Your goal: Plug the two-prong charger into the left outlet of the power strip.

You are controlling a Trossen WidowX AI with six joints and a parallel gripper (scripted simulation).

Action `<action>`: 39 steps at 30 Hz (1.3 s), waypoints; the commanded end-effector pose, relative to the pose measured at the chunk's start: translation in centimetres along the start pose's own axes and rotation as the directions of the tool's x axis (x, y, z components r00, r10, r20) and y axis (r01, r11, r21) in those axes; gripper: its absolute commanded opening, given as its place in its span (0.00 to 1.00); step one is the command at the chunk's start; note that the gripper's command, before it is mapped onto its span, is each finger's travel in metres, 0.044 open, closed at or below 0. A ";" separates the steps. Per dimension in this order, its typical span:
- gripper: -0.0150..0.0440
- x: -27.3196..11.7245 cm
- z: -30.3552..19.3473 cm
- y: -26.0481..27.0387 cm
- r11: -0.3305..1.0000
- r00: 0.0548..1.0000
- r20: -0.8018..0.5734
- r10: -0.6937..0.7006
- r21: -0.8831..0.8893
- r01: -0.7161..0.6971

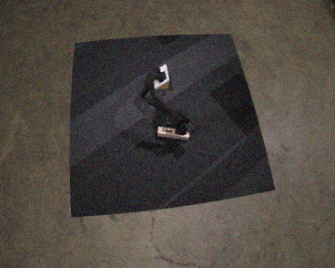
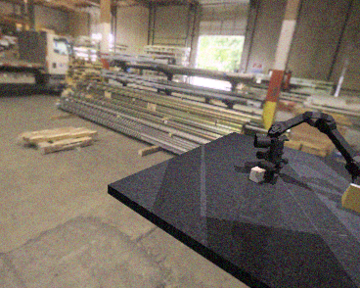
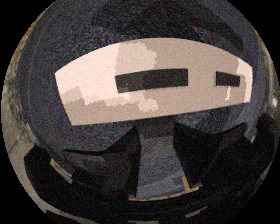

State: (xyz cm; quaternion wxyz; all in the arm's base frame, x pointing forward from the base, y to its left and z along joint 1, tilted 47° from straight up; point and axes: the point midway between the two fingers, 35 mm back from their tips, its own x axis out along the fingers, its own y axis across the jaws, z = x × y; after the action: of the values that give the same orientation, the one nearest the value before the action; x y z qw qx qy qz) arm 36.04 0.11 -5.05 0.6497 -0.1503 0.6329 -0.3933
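I had the gripper point(image 1: 184, 128) point(image 2: 272, 176) point(image 3: 153, 125) pinching the charger point(image 3: 156, 129), a dark block between its fingers. The pale strip point(image 1: 171, 135) point(image 2: 256, 174) point(image 3: 100, 107) lay just ahead of the fingertips in my wrist view, its long dark recess ahead of the charger, the short one off to the right. I couldn't see the prongs, so couldn't tell whether they touched the strip.
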 end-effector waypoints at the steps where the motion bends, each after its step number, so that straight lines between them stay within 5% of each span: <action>1: 0.25 -0.1 0.9 0.0 1.000 1.000 0.015 0.005 0.014 -0.005; 39: 0.25 0.1 1.5 0.0 1.000 1.000 0.016 0.005 0.014 -0.005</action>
State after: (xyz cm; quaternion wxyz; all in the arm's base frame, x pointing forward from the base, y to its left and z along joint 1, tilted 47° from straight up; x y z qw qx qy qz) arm 36.62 -0.05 -4.95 0.6473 -0.1530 0.6359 -0.3914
